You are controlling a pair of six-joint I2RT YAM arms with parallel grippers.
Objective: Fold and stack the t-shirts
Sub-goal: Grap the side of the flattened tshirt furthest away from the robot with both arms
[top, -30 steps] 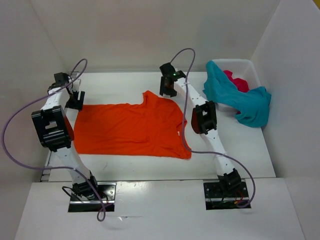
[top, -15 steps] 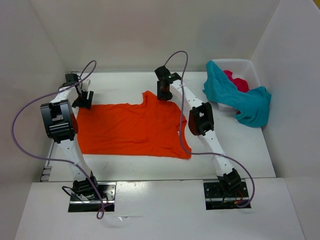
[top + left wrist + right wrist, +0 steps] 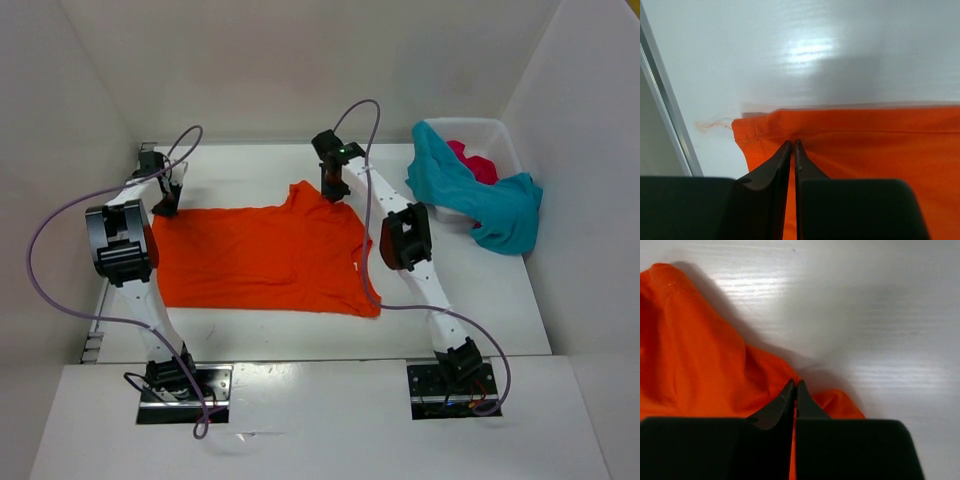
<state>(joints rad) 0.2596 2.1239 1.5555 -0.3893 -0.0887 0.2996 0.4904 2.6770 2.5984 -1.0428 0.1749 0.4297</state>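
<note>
We see both closed on the orange t-shirt: left gripper at its far-left hem corner, right gripper at its far edge.

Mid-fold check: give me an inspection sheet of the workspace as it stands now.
Surface: white table, glossy.
Job's things: orange t-shirt spread flat; teal t-shirt draped over the basket rim; pink-red t-shirt inside the basket.
Clutter: white basket at far right.
Grippers: left gripper shut on the orange t-shirt's far-left hem corner; right gripper shut on a raised fold at its far edge.
Cables: purple cables loop off both arms.
Surroundings: white walls.
</note>
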